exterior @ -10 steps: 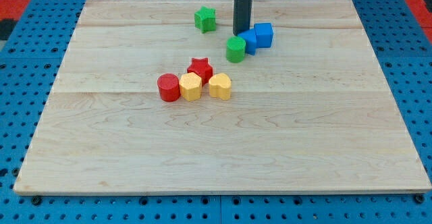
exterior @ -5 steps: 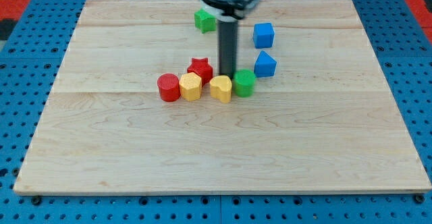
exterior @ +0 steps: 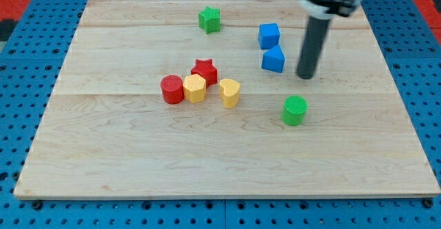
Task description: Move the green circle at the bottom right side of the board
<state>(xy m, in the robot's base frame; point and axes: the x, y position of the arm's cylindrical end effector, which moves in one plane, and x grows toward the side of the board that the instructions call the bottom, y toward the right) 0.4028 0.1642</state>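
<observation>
The green circle (exterior: 294, 110) lies on the wooden board (exterior: 227, 153), right of the board's middle. My tip (exterior: 306, 76) is just above it in the view and slightly to its right, a short gap apart and not touching it. The dark rod rises from the tip toward the view's top right.
A blue block (exterior: 273, 59) sits just left of my tip, with a blue cube (exterior: 269, 35) above it. A green star (exterior: 209, 19) is near the top. A red star (exterior: 204, 70), red cylinder (exterior: 171, 90), yellow block (exterior: 194, 88) and yellow heart (exterior: 230, 92) cluster left of centre.
The green circle slid down and right, from beside the blue blocks past the yellow heart to its present spot. My tip moved right and now stands above the circle. The yellow heart shifted slightly.
</observation>
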